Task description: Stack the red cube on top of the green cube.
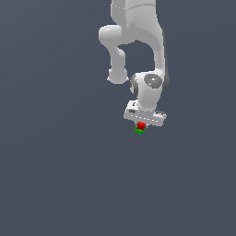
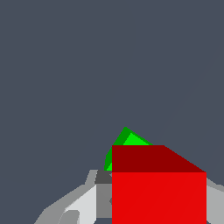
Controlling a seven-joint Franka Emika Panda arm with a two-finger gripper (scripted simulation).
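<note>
Looking down through the exterior view, I see the white arm (image 1: 138,50) reaching in from the top edge and bending down to the gripper (image 1: 141,124), which sits just right of the middle of that picture. Right under the gripper's pale crossbar I can make out the red cube (image 1: 141,125), and the green cube (image 1: 139,131) peeks out just below it in that picture, the two touching or overlapping as far as the small render lets me judge. Both are tiny against the gripper.

From the wrist view I get a much closer look. The red cube (image 2: 158,192) fills the near part of the picture, sitting between the gripper's pale grey fingers (image 2: 81,203), one showing on each side of it. I read the gripper as pinching the red cube, since the finger faces sit flush against its sides. The green cube (image 2: 129,142) shows only as a corner and a bit of top face behind the red one's upper edge, turned at an angle to it. I cannot tell whether the red cube rests on the green one or hangs just above it. Around them lies the plain dark grey-blue surface (image 2: 65,65).
</note>
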